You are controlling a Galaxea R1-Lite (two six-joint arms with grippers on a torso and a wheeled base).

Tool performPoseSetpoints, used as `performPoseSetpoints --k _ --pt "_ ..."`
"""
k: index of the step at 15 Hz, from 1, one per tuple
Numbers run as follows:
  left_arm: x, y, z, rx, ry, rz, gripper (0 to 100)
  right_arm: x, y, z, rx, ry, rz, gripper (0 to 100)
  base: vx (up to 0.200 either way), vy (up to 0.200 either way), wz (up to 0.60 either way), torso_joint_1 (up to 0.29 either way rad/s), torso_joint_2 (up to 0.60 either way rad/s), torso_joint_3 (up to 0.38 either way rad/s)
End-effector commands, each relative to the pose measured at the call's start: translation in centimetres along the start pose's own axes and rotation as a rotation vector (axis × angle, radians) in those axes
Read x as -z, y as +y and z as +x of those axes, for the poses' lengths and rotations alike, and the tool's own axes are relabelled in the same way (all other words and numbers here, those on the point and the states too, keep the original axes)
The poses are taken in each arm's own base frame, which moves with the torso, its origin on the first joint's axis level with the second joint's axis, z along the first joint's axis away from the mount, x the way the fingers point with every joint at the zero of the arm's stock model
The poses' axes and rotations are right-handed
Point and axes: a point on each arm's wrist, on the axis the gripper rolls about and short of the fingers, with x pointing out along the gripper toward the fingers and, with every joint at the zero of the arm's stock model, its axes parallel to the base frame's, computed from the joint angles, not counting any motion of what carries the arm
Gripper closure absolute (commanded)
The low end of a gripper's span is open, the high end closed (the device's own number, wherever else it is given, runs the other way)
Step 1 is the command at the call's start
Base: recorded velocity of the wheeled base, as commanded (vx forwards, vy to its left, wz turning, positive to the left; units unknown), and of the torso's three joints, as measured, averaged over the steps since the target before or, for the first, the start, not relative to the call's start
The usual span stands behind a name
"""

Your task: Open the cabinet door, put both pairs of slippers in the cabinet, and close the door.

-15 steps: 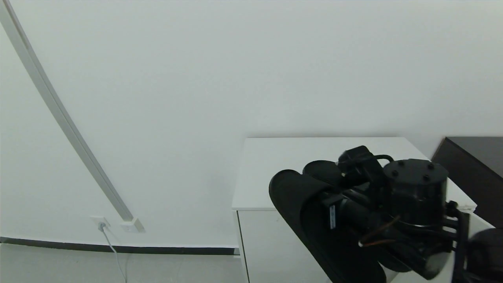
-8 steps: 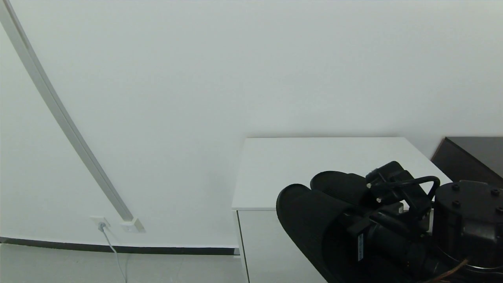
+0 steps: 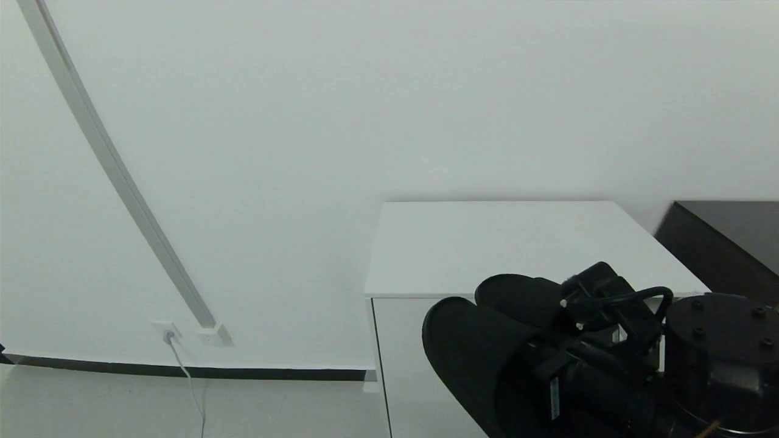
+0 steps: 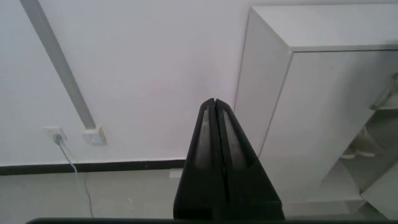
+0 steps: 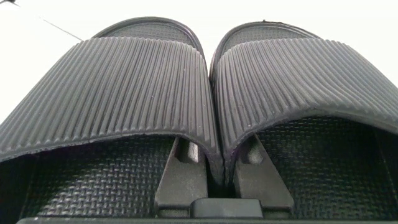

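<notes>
Whereas head view puts black slippers (image 3: 481, 347) by cabinet (image 3: 517, 249), R wrist cam shows right gripper (image 5: 216, 155) pinching their inner walls; left gripper (image 4: 214, 107) pressed together.

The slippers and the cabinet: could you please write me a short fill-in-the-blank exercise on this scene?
1. The right claw holds a pair of ____ slippers.
2. The left claw is ____ and holds nothing.
3. The cabinet is ____ in colour.
Missing words: black; shut; white.
</notes>
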Motion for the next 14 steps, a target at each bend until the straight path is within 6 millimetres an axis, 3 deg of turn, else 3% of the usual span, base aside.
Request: performPoseSetpoints --k 1,4,14 --pt "0.00 0.00 0.01 0.000 0.001 0.000 100 0.40 0.00 0.10 0.002 0.016 -0.007 100 -0.200 0.000 0.00 0.002 0.01 0.002" --pt "0.00 0.01 -0.01 -0.003 -0.001 0.000 100 0.86 -0.03 0.13 0.003 0.033 -0.013 100 -0.200 0.000 0.00 -0.001 0.00 0.002" --pt "0.00 0.01 0.01 -0.004 0.001 -0.004 100 1.21 -0.03 0.32 0.000 0.035 -0.012 100 0.000 0.000 0.00 0.000 0.00 0.000"
